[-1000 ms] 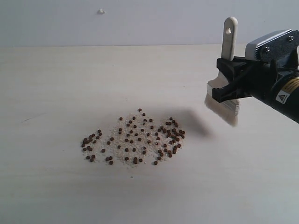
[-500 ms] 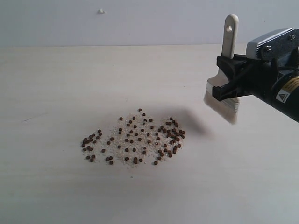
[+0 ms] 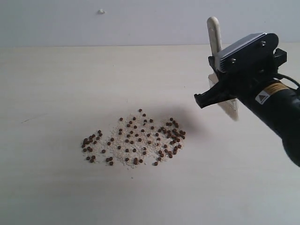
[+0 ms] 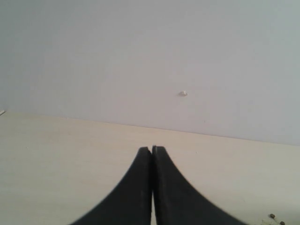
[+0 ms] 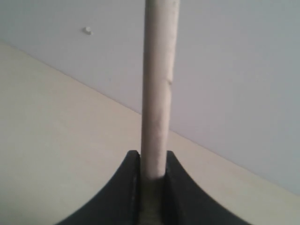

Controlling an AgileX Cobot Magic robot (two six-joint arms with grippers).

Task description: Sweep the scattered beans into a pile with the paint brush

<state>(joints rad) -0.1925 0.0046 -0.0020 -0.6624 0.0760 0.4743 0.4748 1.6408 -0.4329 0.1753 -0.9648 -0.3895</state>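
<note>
The beans (image 3: pixel 135 141) lie scattered in a loose patch mixed with whitish crumbs on the pale wooden table (image 3: pixel 56 93). My right gripper (image 3: pixel 213 93) is shut on the paint brush (image 3: pixel 214 33), held upright in the air to the right of the patch. The brush is seen edge-on, with its bristles (image 3: pixel 233 109) pointing down behind the gripper, above the table. In the right wrist view the cream handle (image 5: pixel 159 93) rises between the jaws of the right gripper (image 5: pixel 153 157). My left gripper (image 4: pixel 152 149) is shut with nothing in it; a few beans (image 4: pixel 272 216) show at that view's corner.
A pale wall (image 3: pixel 140 18) stands behind the table, with a small white speck (image 3: pixel 101 11) on it. Bare tabletop surrounds the bean patch on all sides.
The right gripper has turned and shifted left toward the beans, so the brush now shows edge-on instead of broadside. The beans have not moved.
</note>
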